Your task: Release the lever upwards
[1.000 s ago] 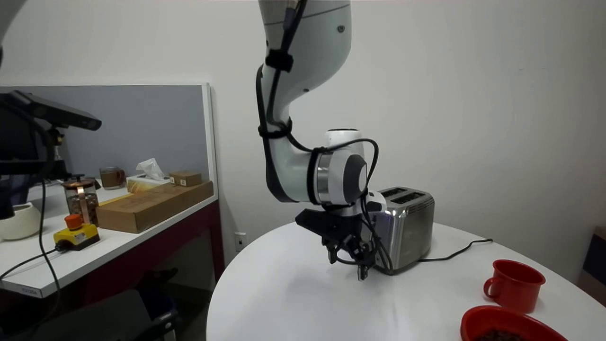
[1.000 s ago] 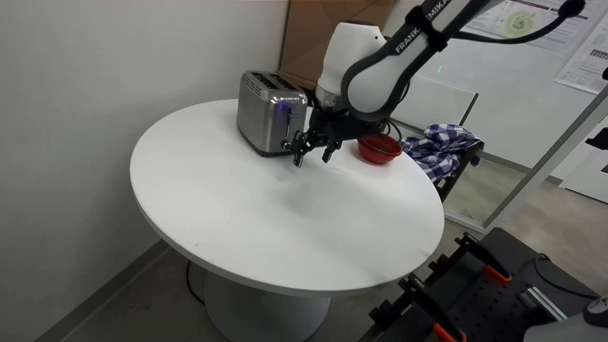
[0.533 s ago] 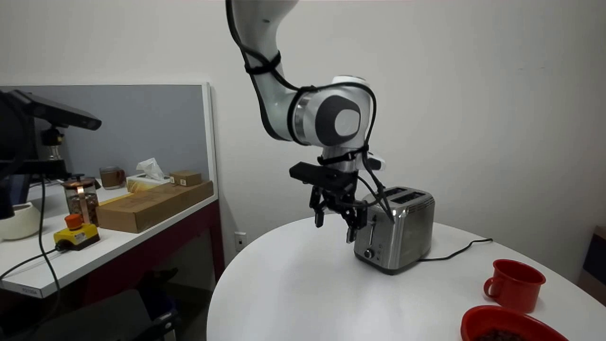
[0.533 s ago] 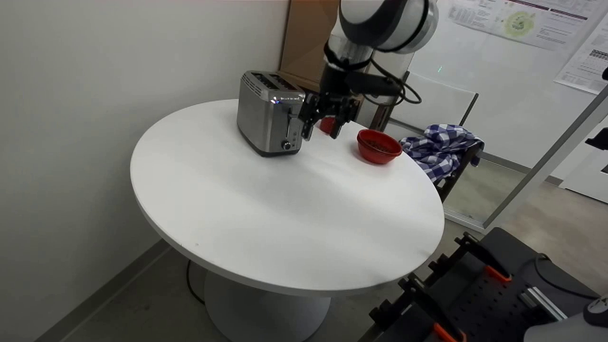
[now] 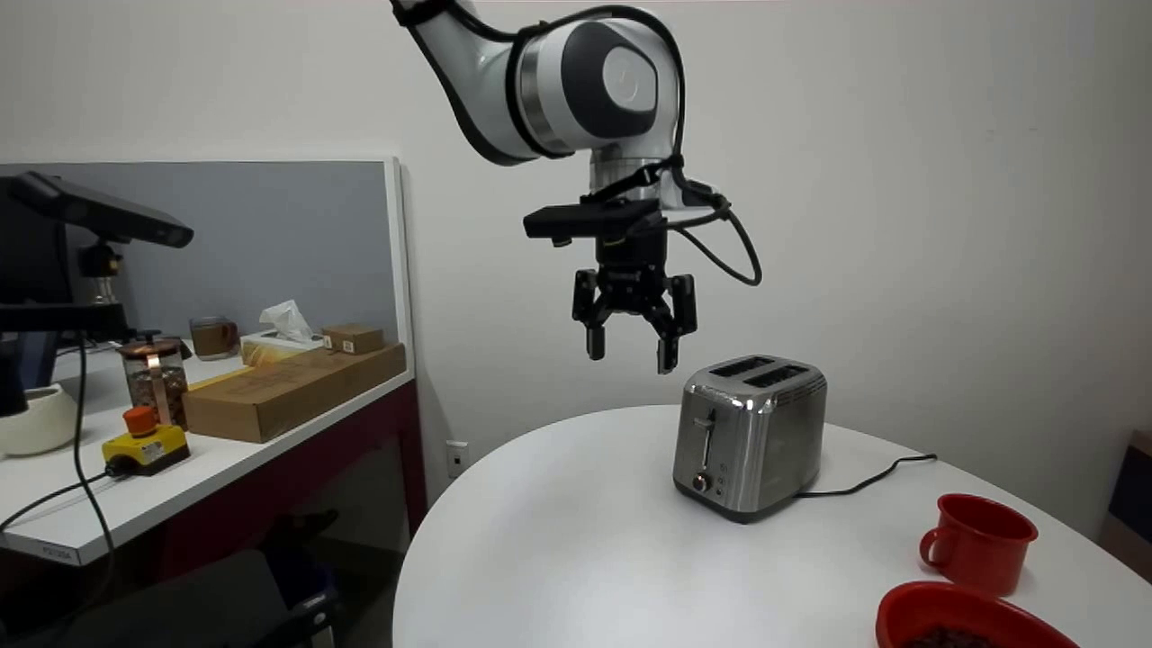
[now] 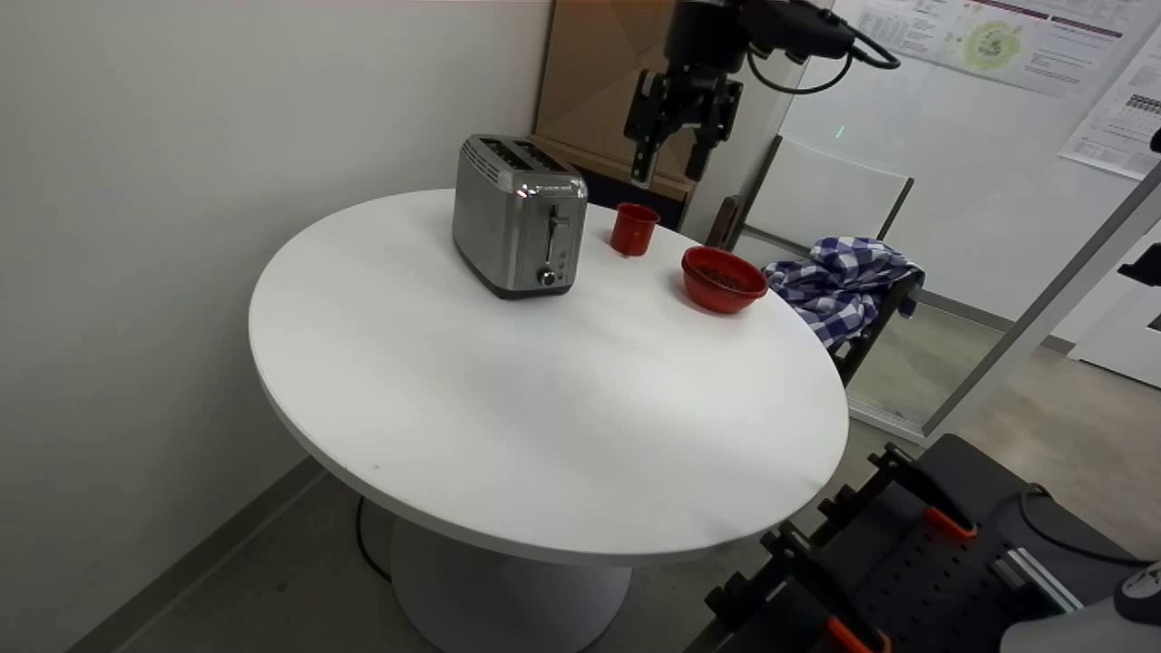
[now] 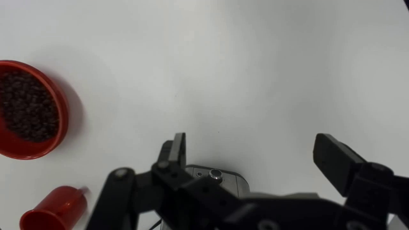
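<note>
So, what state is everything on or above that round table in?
Gripper: open, holding nothing
Toaster lever: up, not pressed down
Toaster: upright, nothing sticking out the top
Toaster cord: uncoiled; whether plugged in, can't tell
Red mug: upright, contents can't be made out
Red bowl: upright, partly filled with dark bean-like bits

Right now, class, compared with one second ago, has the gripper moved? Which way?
Yes: in an exterior view, the gripper has risen away from the toaster, no longer overlapping it.

One toaster [image 6: 515,219], one lever [image 6: 560,220], two fingers [image 5: 667,353], one red mug [image 6: 634,230]
</note>
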